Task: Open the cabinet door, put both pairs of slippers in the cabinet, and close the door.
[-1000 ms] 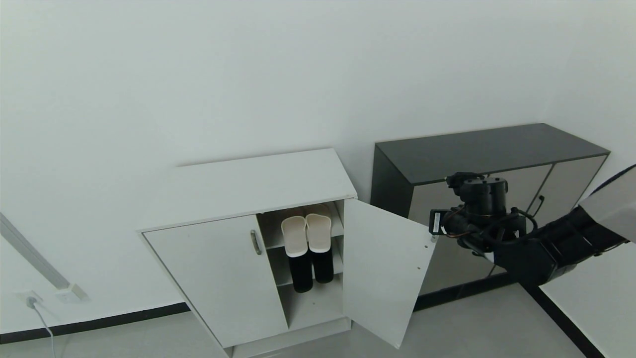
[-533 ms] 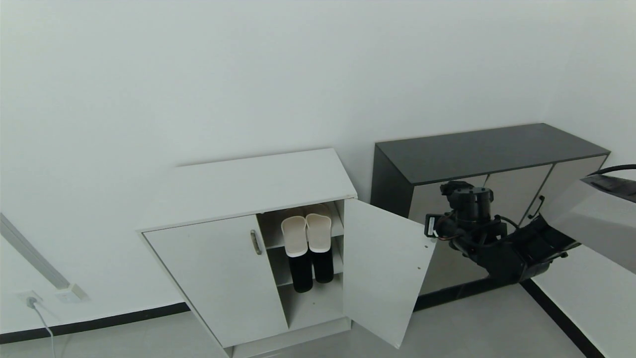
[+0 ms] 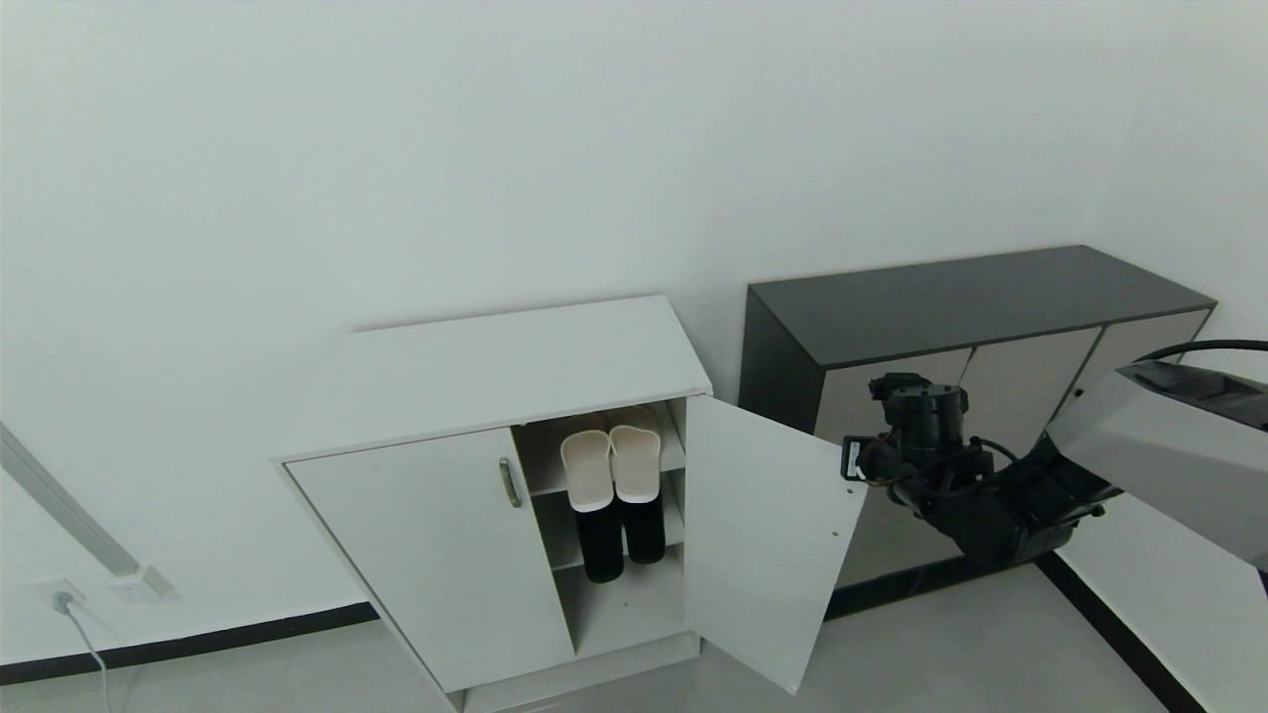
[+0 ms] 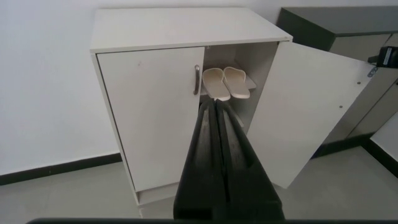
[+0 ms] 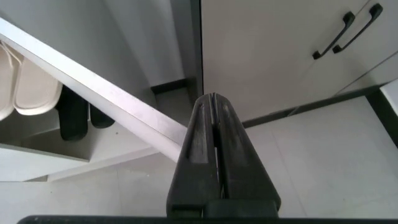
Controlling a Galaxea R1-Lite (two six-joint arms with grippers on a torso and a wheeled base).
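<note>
Soft, even, bright light fills all 3 views. The cabinet [image 3: 515, 361] interior sits in mild shadow; the black sideboard [image 3: 971, 292] top carries a dull sheen.

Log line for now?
door: open | slippers: white pair, black pair inside | right pincer: shut, at door edge | left pincer: shut
</note>
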